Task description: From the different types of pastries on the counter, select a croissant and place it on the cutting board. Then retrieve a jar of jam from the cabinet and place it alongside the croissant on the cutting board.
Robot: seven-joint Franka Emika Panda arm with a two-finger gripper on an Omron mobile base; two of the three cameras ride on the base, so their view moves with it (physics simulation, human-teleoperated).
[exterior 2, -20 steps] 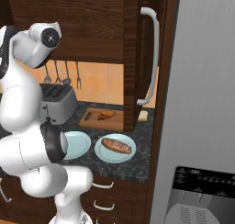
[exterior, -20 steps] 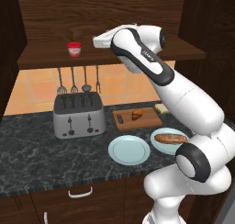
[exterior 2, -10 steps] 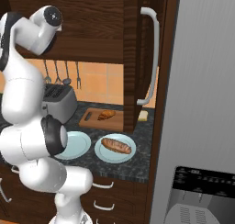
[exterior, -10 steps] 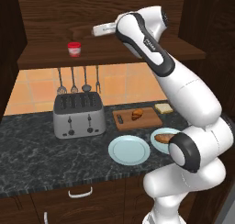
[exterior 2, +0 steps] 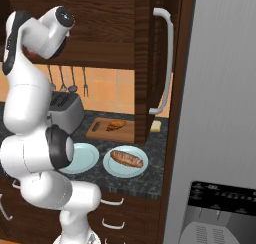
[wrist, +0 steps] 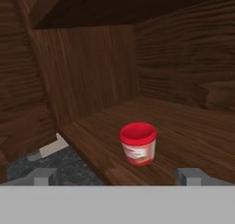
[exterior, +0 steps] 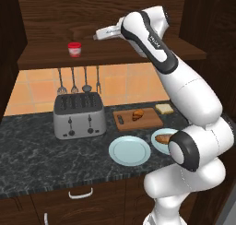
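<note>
The arm has swung its wrist up into the cabinet (exterior: 106, 58), so the gripper (exterior: 96, 36) now reaches along the shelf, nearer the jar of jam (exterior: 74, 49), which stands ahead of its open fingers.

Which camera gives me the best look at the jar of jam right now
The hand view: the jar of jam stands upright, close and unobstructed on the cabinet shelf, red lid and whitish band clear. The left base view shows it small and distant on the shelf. In the right base view I cannot make it out.
</note>
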